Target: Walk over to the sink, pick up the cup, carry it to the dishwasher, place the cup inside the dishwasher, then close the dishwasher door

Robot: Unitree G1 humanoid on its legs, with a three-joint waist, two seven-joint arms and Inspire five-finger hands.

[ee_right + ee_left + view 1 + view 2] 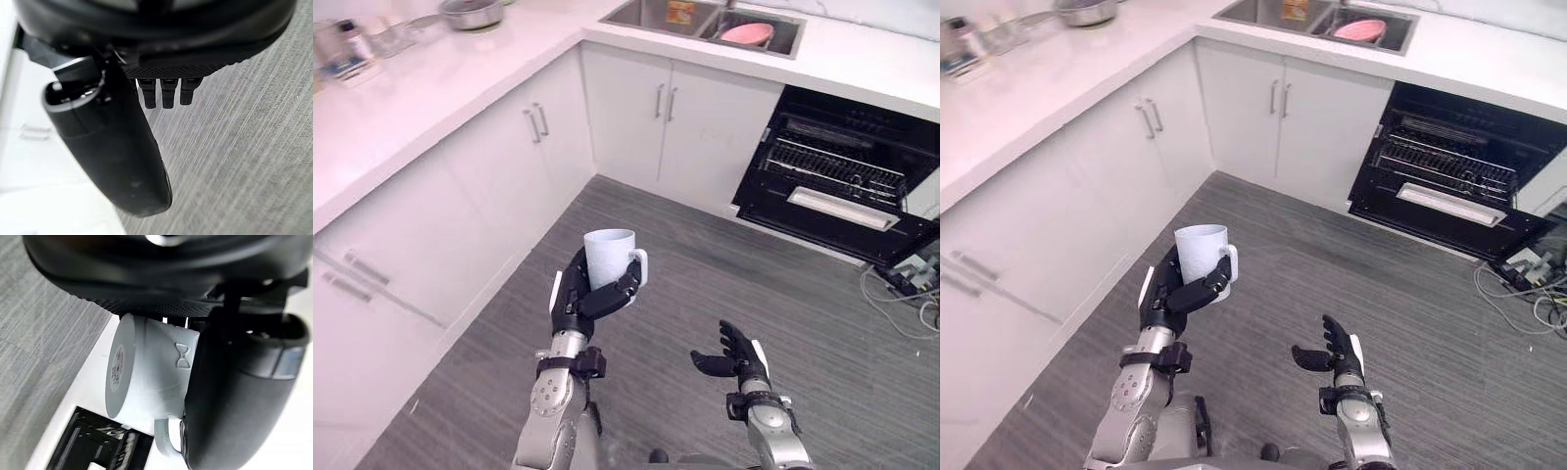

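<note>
In the left eye view the white cup (609,257) stands upright in the left hand (579,302). It is raised over the grey floor (724,245) in the middle of the kitchen, well apart from the sink (641,15) at the back counter and from the dishwasher (837,176), which gapes open on the robot's right with its racks showing. The thumb lies across the cup's front wall with its tip at the handle, which juts out on the dishwasher side. The right hand (734,357) hangs lower, near the left hand but apart from it. Its fingers are loosely bent, it grasps nothing and it touches nothing. The right eye view shows the same layout: cup wrapped in the left hand, right hand free. In the left wrist view the cup's base faces the camera and its smooth wall lies pressed between palm and thumb (234,396), with the handle poking out past the thumb and a dark corner of the dishwasher beyond. In the right wrist view the thumb (112,142) and a short row of fingers (167,93) hang over bare floor, relaxed and empty. The cup looks stiff, light and glossy, so it probably slips more easily than it weighs the hand down, and it would likely chip if it knocked a rack. A wrap round the body, as here, seems the surest hold, and it leaves the handle free to steer clear of the wires when the cup is set down.
</note>
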